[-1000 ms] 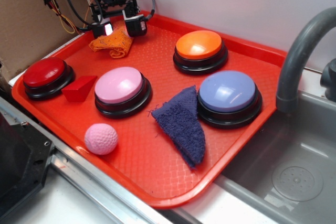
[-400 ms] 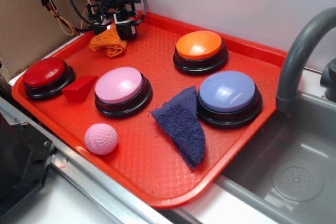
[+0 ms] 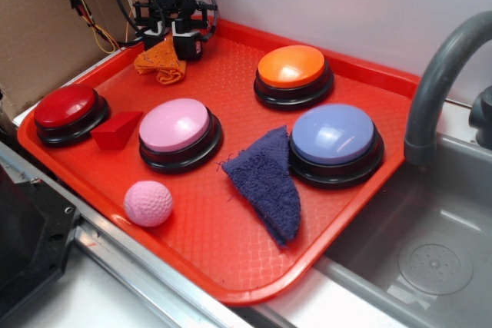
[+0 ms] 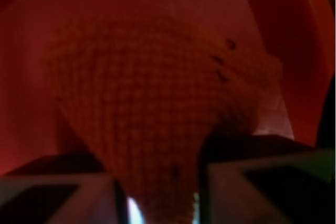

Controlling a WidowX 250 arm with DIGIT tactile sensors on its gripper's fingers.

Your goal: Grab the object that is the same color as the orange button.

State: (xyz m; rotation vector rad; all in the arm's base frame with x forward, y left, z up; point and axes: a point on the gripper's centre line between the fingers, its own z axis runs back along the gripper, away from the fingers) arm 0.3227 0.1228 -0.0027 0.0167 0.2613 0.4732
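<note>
The small orange knitted cloth [image 3: 161,63] lies at the back left corner of the red tray [image 3: 231,270]. My gripper [image 3: 171,42] stands over its back edge with the fingers drawn in on the cloth's raised top. In the wrist view the cloth [image 4: 152,93] fills the frame and narrows down between my two fingers [image 4: 58,198], pinched in the gripper [image 4: 160,203]. The glossy orange button [image 3: 290,65] on its black base sits at the back middle of the tray, well to the right of the gripper.
On the tray are a red button [image 3: 65,105], a red wedge block [image 3: 115,128], a pink button [image 3: 174,124], a pink ball [image 3: 148,203], a dark blue cloth [image 3: 267,182] and a blue-purple button [image 3: 333,134]. A grey faucet [image 3: 438,74] and sink [image 3: 430,255] lie to the right, cardboard [image 3: 38,36] to the left.
The gripper's fingers have closed from wide apart onto the orange cloth. The cloth's top edge is bunched up between them.
</note>
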